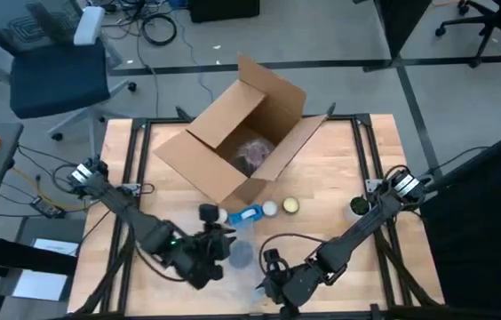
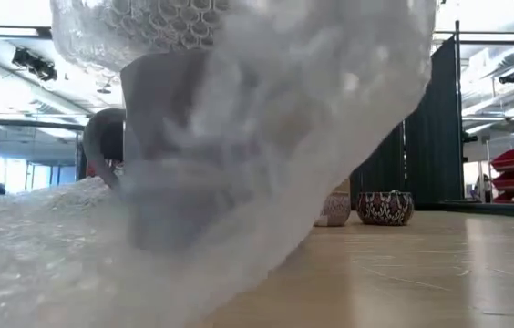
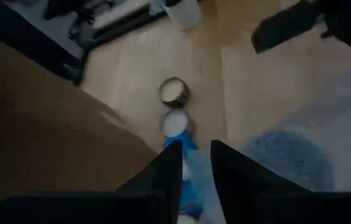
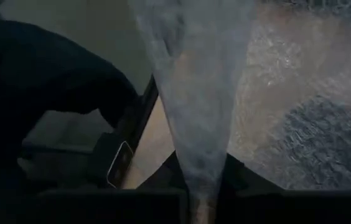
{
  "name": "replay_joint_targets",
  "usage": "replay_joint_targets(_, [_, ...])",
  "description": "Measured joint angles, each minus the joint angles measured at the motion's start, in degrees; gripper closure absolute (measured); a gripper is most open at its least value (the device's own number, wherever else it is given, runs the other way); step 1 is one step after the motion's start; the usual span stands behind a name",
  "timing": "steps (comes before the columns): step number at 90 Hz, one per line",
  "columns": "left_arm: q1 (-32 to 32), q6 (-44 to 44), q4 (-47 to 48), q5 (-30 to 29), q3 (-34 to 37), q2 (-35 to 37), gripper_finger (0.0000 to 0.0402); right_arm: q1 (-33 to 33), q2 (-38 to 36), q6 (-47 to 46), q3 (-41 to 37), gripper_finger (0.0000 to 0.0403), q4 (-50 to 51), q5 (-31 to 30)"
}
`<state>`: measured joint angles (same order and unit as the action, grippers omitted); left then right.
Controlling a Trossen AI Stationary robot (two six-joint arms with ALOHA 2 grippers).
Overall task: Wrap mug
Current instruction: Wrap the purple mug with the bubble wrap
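Observation:
A grey mug (image 2: pixel 175 155) stands upright on the wooden table, handle (image 2: pixel 102 146) to one side, with a sheet of bubble wrap (image 2: pixel 330 109) draped over it. From above the mug (image 1: pixel 240 254) sits near the front edge between both grippers. My right gripper (image 1: pixel 266 277) is just right of it, shut on the wrap (image 4: pixel 194 93). My left gripper (image 1: pixel 224 238) hovers just left of the mug, fingers (image 3: pixel 169 177) a narrow gap apart with nothing between them. My right gripper (image 4: pixel 201 186) pinches a gathered part of the bubble wrap (image 4: pixel 199 168) between its two fingers. From the fingers the sheet widens and runs drawn taut toward the mug (image 4: pixel 325 143), over which it lies. How many layers are pinched cannot be told.
An open cardboard box (image 1: pixel 242 142) with a wrapped item inside stands upright at the table's middle far side. A blue item (image 1: pixel 246 214), a white round thing (image 1: pixel 270 208), a small bowl (image 1: pixel 291 205) and a dark cup (image 1: pixel 357 206) stand behind the mug.

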<state>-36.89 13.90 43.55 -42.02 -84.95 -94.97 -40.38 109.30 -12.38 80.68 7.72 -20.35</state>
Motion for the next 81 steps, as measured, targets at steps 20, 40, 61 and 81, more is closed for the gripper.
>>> replay_joint_targets(20, [-0.5, 3.6, -5.7, 8.2, 8.2, -0.1, 0.0332, -2.1, -1.7, 0.3, 0.0, 0.0403, 0.1, -1.4])
replay_joint_targets(40, [-3.2, 6.3, -15.0, 12.1, 13.5, -0.1, 0.0332, -1.6, -2.4, 0.7, 0.0, 0.0403, -0.2, -4.5])
replay_joint_targets(61, [-5.6, 10.4, -20.4, 12.3, 17.2, -0.1, 0.0333, 1.6, -2.4, 0.7, 0.0, 0.0403, -1.6, -5.0])
replay_joint_targets(81, [-6.8, 12.3, -24.3, 12.4, 19.9, -0.7, 0.0333, 5.4, -2.4, 1.5, 0.0, 0.0403, -2.0, -5.6])
